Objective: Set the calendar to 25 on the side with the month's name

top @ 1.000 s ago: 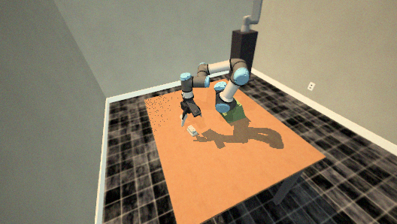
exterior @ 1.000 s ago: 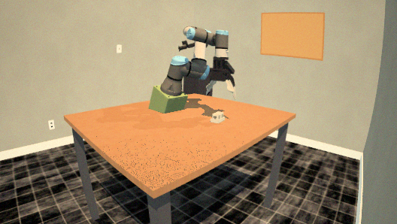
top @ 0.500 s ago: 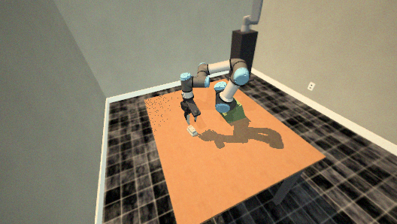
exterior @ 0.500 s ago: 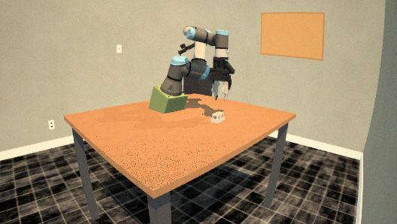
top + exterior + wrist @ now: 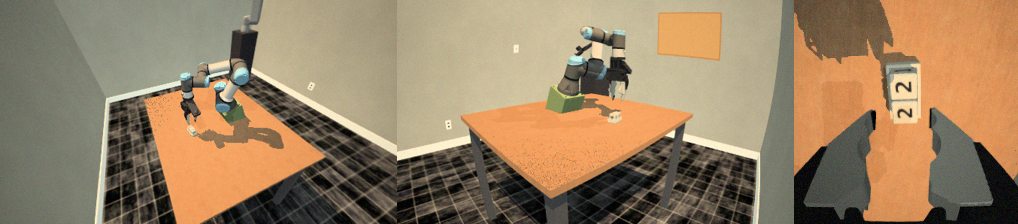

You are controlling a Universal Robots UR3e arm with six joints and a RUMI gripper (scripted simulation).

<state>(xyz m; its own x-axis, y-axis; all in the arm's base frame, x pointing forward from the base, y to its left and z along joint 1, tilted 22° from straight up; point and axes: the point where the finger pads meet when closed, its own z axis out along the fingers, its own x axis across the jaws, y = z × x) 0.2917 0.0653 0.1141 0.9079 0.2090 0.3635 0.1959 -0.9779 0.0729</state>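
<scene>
The small white calendar tray (image 5: 613,120) (image 5: 902,67) lies on the orange table (image 5: 225,169) (image 5: 547,150). In the wrist view two white cubes sit in it in a row, the far cube (image 5: 904,87) and the near cube (image 5: 905,112), each showing a 2 on top. My gripper (image 5: 191,120) (image 5: 619,98) (image 5: 902,110) hangs a short way above the tray, pointing down. Its fingers are partly closed, with a gap about one cube wide, and nothing is between them. The side with the month's name is not visible.
The arm's green base block (image 5: 234,113) (image 5: 562,101) stands on the table behind the tray. A dark pedestal (image 5: 243,43) stands by the far wall. The arm's shadow falls across the table beside the tray.
</scene>
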